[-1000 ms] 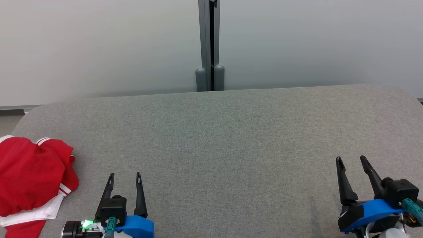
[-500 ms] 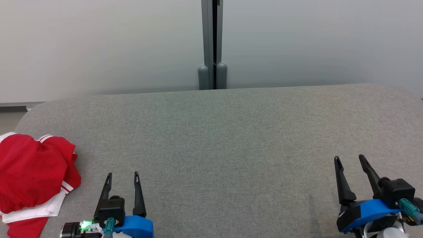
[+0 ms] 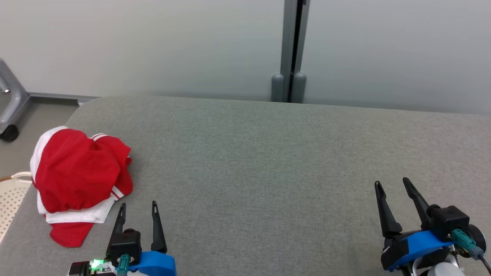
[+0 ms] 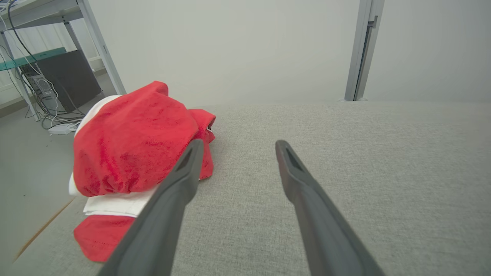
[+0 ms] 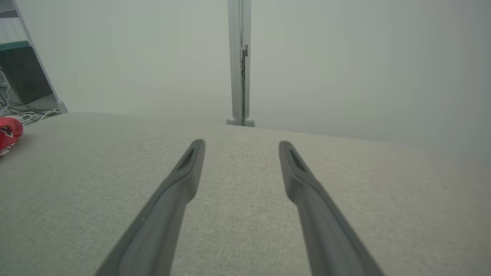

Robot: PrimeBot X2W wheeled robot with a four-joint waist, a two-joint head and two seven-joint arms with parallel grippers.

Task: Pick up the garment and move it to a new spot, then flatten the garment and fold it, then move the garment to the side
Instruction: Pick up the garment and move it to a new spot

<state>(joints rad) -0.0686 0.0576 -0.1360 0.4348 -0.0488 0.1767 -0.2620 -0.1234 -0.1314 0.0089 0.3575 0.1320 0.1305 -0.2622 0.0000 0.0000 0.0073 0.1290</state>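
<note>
Head view: I see the crumpled red-and-white garment (image 3: 76, 172) at the worktop's (image 3: 249, 153) left end, the left end effector (image 3: 138, 204) near it, the right end effector (image 3: 392, 181) well apart, both spread wide and empty. Left wrist: garment just beside that end effector. Right wrist: garment at far left.

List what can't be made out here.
- Garment, head view: kind and front hidden by its own bunched folds.
- Garment, left wrist view: left gripper's finger covers part.
- Garment, right wrist view: cut off by the left edge.
- Basket, head view: cut off by the left edge and table.
</note>
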